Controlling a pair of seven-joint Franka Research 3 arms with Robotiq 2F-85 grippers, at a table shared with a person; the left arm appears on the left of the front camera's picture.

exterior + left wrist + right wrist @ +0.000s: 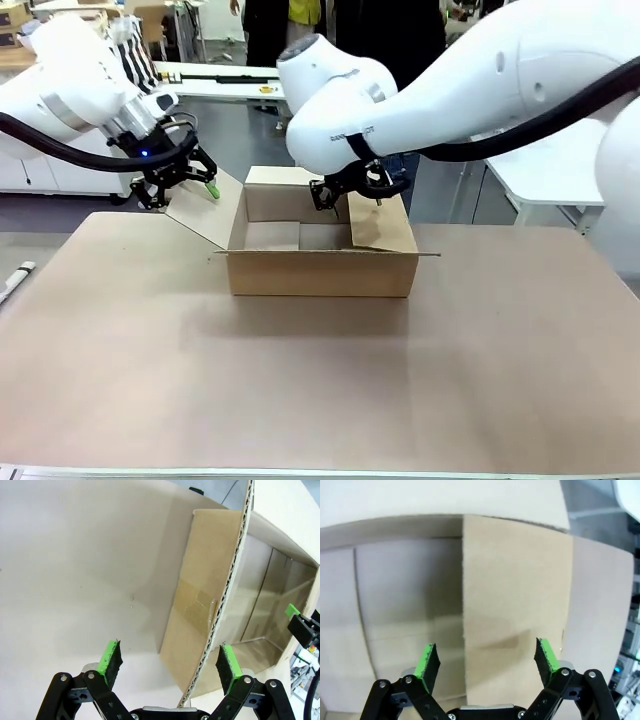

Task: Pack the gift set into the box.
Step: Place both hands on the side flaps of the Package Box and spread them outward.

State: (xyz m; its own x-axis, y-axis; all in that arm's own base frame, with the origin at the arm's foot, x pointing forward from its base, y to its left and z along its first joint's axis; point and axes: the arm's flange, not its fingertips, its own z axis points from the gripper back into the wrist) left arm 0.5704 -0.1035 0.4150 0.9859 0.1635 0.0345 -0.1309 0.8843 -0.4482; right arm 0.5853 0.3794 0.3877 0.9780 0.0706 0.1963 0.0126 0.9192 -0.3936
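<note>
One box [320, 272] is sitting open near the middle of the desk [300, 400], its left flap [205, 215] leaning outward and its right flap [380, 225] folded inward over part of the opening. Left jaws are gaping wide, green pads [111, 661] straddling the left flap's outer edge. Right jaws are likewise spreading open at the right flap's far end, pads [428, 666] flanking the cardboard.

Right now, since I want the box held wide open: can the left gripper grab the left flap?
Probably yes: the left gripper is open astride the left flap, whose edge runs between its fingers, with nothing blocking.
</note>
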